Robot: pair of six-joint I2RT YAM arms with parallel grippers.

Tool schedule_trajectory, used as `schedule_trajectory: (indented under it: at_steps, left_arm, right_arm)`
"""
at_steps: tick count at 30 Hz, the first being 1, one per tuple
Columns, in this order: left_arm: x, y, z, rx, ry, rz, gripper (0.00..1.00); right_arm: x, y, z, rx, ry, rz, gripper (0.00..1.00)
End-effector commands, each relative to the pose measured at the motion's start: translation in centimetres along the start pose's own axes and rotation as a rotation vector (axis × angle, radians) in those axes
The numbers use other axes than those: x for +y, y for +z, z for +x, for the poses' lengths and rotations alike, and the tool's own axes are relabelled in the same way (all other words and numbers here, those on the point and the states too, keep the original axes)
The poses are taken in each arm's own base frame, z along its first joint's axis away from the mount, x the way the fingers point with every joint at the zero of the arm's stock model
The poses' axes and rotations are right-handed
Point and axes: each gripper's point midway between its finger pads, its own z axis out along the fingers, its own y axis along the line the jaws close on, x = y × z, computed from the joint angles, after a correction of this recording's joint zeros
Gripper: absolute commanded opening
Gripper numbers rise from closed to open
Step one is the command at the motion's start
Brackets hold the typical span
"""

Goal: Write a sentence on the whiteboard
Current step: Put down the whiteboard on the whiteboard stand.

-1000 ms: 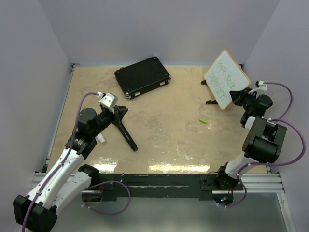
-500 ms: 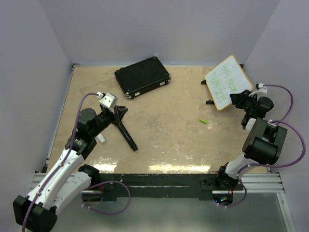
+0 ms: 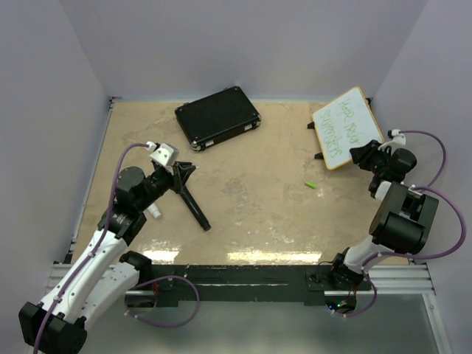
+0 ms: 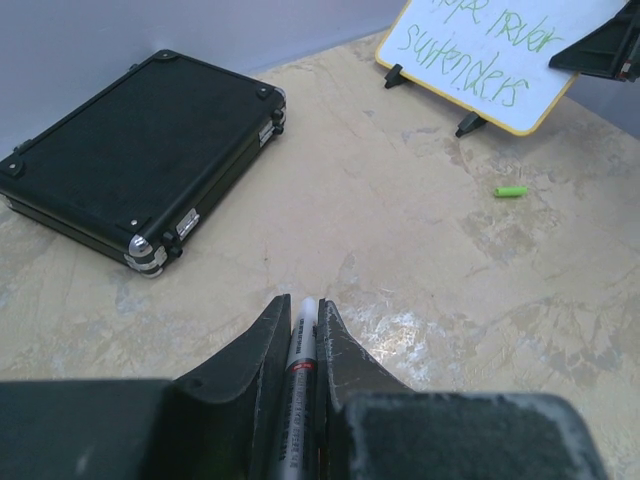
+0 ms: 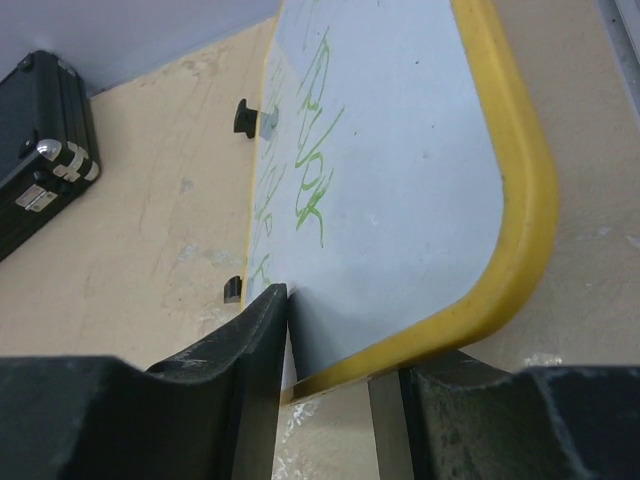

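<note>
The whiteboard with a yellow rim stands tilted at the back right on small black feet. The green handwritten sentence runs across its face and also shows in the left wrist view and the right wrist view. My right gripper is opening at the board's near rim, one finger on the white face and one behind. My left gripper is shut on a marker, which points nearly level out over the table at the middle left.
A black rectangular case lies closed at the back, left of centre. A small green marker cap lies on the table in front of the board. Walls close the left, back and right sides.
The board has swung and tipped with my right gripper, its top moving right and lower in view. The left arm has stayed almost still with the marker.
</note>
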Motion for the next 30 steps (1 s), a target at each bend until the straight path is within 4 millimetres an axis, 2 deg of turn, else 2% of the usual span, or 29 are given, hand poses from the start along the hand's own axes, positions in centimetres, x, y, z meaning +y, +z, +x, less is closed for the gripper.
schedule_trajectory:
  at_steps: [1, 4, 12, 17, 20, 27, 30]
  left_arm:
    - [-0.2, -0.1, -1.4, -0.056, 0.023, 0.015, 0.00]
    - [-0.3, -0.2, -1.5, -0.059, 0.024, 0.016, 0.00]
    - [-0.3, -0.2, -1.6, -0.063, 0.022, 0.019, 0.00]
    - [-0.4, -0.3, -1.8, -0.069, 0.024, 0.024, 0.00]
    - [-0.6, -0.4, -1.9, -0.074, 0.023, 0.032, 0.00]
    - [-1.3, -0.6, -2.4, -0.093, 0.017, 0.064, 0.00]
    - [-1.7, -0.7, -2.7, -0.103, 0.015, 0.084, 0.00]
  right_arm:
    - [-1.3, 0.4, -1.7, -0.022, -0.050, 0.061, 0.40]
    - [-1.6, 0.4, -1.5, -0.005, -0.043, 0.073, 0.48]
    - [-1.7, 0.1, -0.7, 0.043, -0.052, 0.081, 0.61]
    - [-1.5, -0.5, -1.1, 0.085, -0.079, 0.098, 0.80]
    - [-1.7, -1.4, -1.6, 0.103, -0.105, 0.117, 0.88]
    - [-0.8, -3.8, -2.2, 0.182, -0.199, 0.085, 0.94]
    - [-0.7, -5.2, -1.8, 0.258, -0.265, 0.048, 0.95]
